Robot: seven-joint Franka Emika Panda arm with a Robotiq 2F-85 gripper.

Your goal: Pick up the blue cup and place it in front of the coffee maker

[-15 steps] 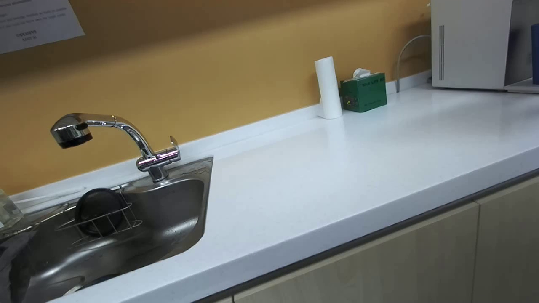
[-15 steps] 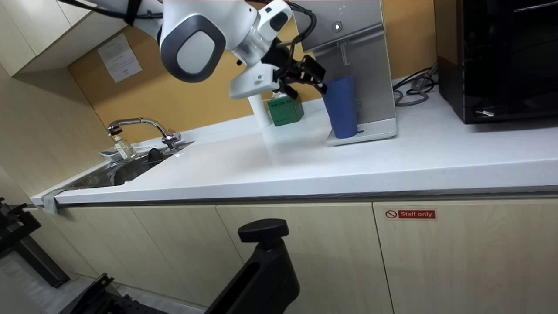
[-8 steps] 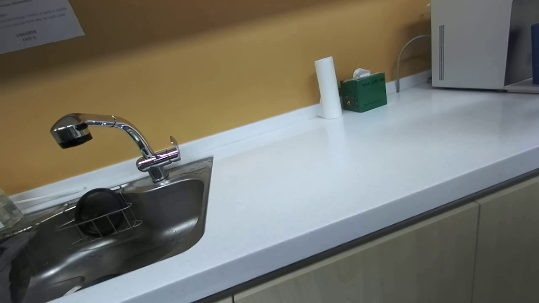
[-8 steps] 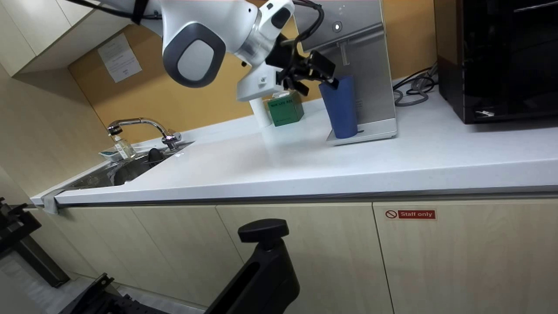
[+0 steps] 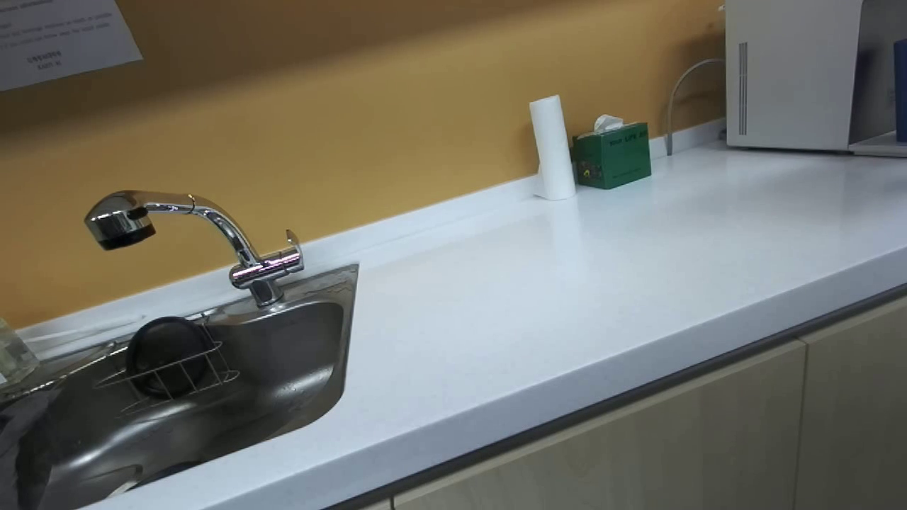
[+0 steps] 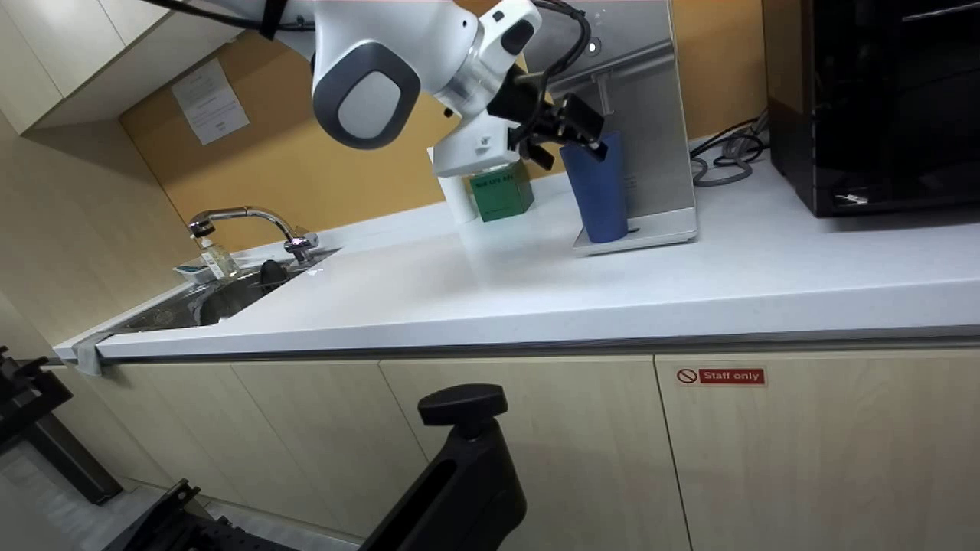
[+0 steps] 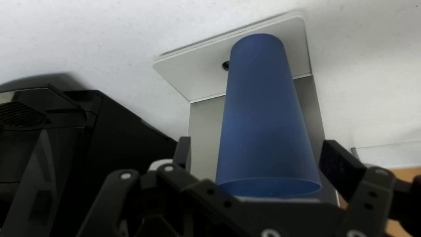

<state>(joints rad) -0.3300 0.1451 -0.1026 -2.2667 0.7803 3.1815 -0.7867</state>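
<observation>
The tall blue cup (image 6: pixel 599 199) stands upright on the base plate of the tall grey machine (image 6: pixel 654 153), in front of its panel and below its spout. The cup (image 7: pixel 263 115) also fills the middle of the wrist view, with its open rim nearest the camera; only a sliver of the cup (image 5: pixel 901 92) shows in an exterior view. My black gripper (image 6: pixel 571 154) is at the height of the cup's upper part. In the wrist view the gripper (image 7: pixel 259 156) is open, with a finger on each side of the cup near the rim and a gap on both sides.
A black appliance (image 6: pixel 880 115) stands beside the machine, with cables (image 6: pixel 735 157) between them. A green tissue box (image 5: pixel 613 156) and a white paper roll (image 5: pixel 553 149) stand against the wall. A steel sink (image 5: pixel 312 354) with a faucet (image 5: pixel 234 234) is farther along the counter.
My arm and gripper have moved right, toward the cup and machine, in an exterior view, and a fingertip now overlaps the cup's upper part. The cup has not moved.
</observation>
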